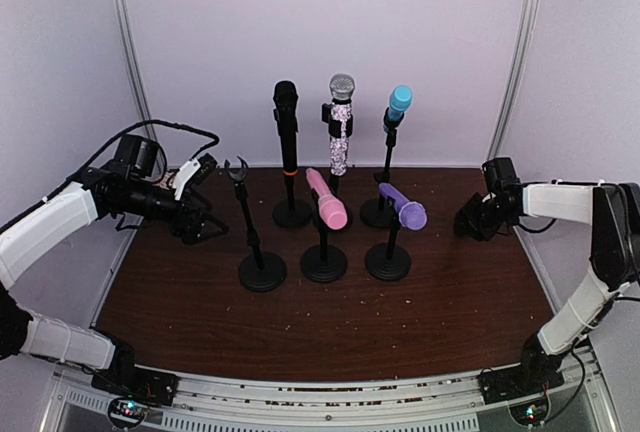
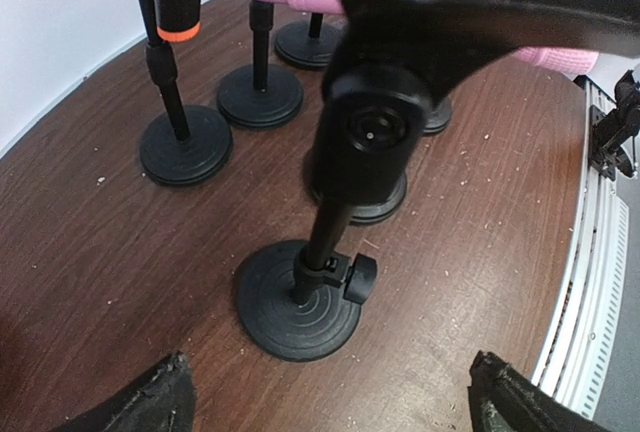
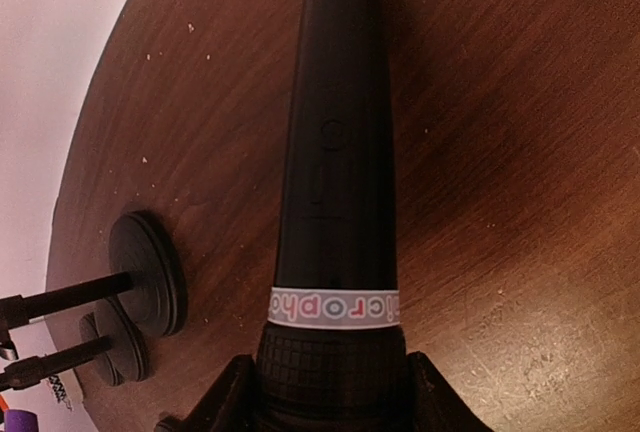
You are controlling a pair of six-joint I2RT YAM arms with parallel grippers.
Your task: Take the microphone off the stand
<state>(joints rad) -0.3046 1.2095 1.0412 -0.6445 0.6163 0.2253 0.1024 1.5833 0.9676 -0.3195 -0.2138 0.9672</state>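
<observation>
A: While the right gripper [image 3: 335, 384] held the black mic [image 3: 338, 152] clamped over the table [image 3: 520, 132], what of the left gripper [image 2: 335, 402]?

B: Its jaws gaped wide by the empty stand [image 2: 300, 297]. Best, I judged, to lay the mic flat before letting go.

Our left arm [image 1: 45, 227] reaches over the left edge of the desk [image 1: 330, 322], and the left gripper [image 1: 206, 198] has its fingers spread wide. Our right arm [image 1: 560, 202] bends in from the right edge, the right gripper [image 1: 470, 220] clamping a black microphone [image 3: 335, 152].

Dark wood tbl [image 1: 330, 327] w/ pale specks [image 2: 100, 180], white walls [image 1: 330, 12], metal corner posts [image 1: 128, 42], rail [image 1: 320, 404] at near edge.
</observation>
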